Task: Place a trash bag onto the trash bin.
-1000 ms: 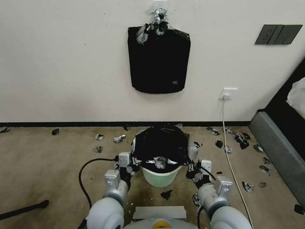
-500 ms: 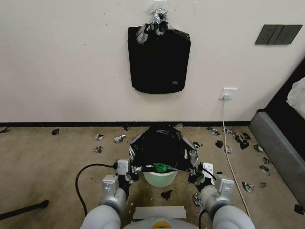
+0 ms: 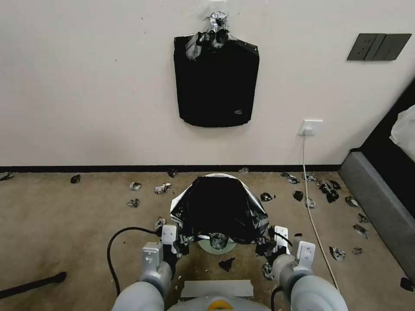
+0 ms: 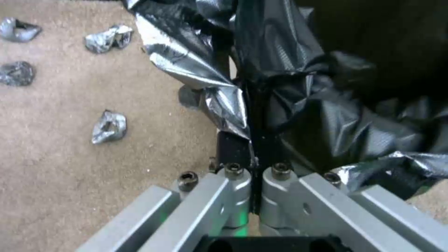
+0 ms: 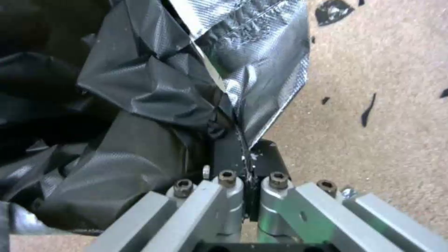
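The crinkled black trash bag (image 3: 217, 207) is draped over the round cream trash bin. Of the bin, a strip of far rim (image 3: 235, 179) and a pale greenish patch low at the front (image 3: 230, 247) show. My left gripper (image 3: 179, 242) is shut on the bag's left edge beside the bin, and my right gripper (image 3: 263, 244) is shut on its right edge. In the left wrist view the left gripper (image 4: 254, 140) pinches a glossy fold of the bag (image 4: 327, 115). In the right wrist view the right gripper (image 5: 240, 154) clamps the bag (image 5: 140, 98) the same way.
A flat black bag pack (image 3: 216, 82) hangs on the wall above. Torn scraps (image 3: 162, 188) litter the carpet around the bin. A white cable (image 3: 312, 211) runs down on the right, a black cable (image 3: 111, 246) loops on the left. Grey furniture (image 3: 380, 211) borders the right side.
Both grippers have pulled the bag's edges down and toward me. The bag now hides most of the bin, and the far rim has come into sight.
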Robot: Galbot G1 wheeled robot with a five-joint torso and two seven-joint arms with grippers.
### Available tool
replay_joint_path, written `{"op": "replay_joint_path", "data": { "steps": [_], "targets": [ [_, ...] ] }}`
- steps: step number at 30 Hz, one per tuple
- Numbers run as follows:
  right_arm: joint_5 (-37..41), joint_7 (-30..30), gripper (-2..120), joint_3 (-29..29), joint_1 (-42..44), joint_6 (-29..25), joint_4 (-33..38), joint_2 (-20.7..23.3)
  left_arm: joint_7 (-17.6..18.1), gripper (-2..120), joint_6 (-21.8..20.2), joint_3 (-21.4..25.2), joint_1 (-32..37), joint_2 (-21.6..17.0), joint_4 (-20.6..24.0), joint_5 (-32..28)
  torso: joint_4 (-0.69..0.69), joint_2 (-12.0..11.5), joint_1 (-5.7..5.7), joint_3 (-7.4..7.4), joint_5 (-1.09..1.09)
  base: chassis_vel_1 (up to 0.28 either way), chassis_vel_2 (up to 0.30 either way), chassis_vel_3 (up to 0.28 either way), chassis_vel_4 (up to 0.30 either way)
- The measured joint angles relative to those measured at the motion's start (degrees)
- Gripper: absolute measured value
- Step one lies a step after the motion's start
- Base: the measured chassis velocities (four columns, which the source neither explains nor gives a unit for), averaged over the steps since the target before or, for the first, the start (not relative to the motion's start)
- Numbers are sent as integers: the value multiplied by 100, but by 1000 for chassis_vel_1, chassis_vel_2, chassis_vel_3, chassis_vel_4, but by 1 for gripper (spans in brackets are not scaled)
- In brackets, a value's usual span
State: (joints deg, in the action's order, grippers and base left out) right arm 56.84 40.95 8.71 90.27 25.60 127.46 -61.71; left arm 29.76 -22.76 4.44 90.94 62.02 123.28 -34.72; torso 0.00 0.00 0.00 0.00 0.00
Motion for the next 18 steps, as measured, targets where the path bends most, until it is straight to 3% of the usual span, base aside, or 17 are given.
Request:
{"op": "replay_joint_path", "data": {
  "steps": [18],
  "targets": [
    [-25,-357,0,5,-96,83,-409,-70,-194,0,-26,-30,-137,117,-412,41,0,0,0,0,0,0,0,0,0]
  ]
}}
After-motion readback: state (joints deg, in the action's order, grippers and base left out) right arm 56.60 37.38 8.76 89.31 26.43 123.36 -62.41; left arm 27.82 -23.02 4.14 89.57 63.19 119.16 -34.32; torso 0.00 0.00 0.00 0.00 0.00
